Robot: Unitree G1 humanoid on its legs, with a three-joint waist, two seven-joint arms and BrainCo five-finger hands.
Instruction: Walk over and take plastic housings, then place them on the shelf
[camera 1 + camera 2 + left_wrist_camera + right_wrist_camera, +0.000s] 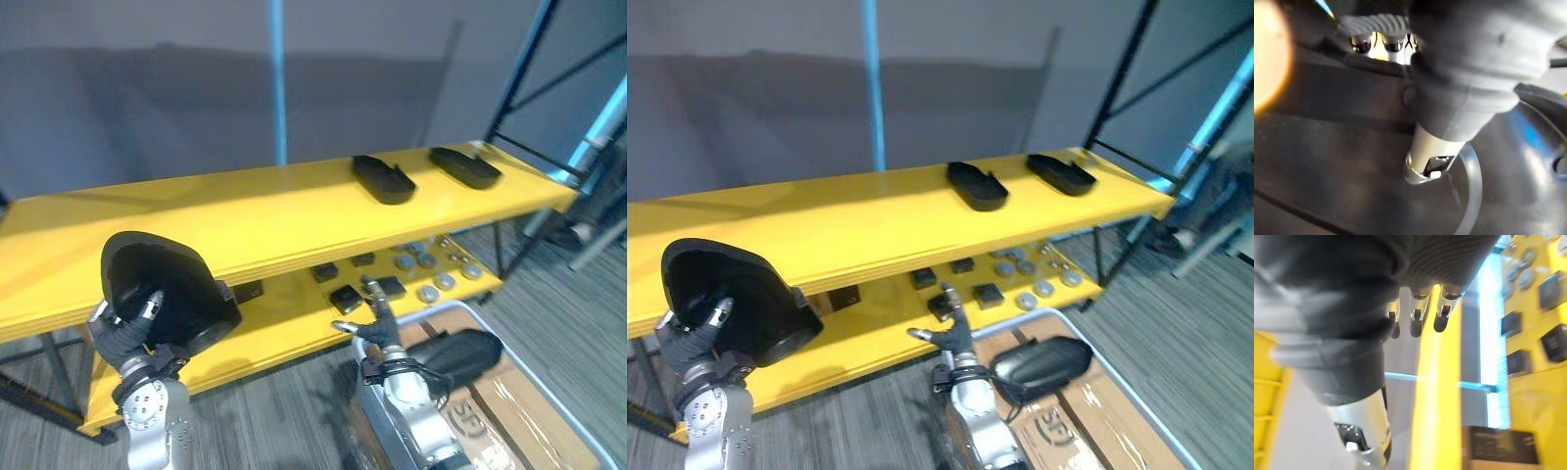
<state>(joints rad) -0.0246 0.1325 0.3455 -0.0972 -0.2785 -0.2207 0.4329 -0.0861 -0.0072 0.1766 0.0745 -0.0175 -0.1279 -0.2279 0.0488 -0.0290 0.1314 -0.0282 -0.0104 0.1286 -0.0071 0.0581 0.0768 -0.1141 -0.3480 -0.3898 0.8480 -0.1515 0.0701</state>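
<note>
Your left hand (132, 328) has its fingers curled round a black plastic housing (171, 279), up by the front edge of the yellow shelf (245, 220), left end. Your right hand (377, 331) is spread wide, empty. Two more housings (383, 179) sit near the top board's right end.

Two plastic housings (383, 180) lie at the right on the shelf's (196, 220) top board, small parts (423, 264) on the lower board.
</note>
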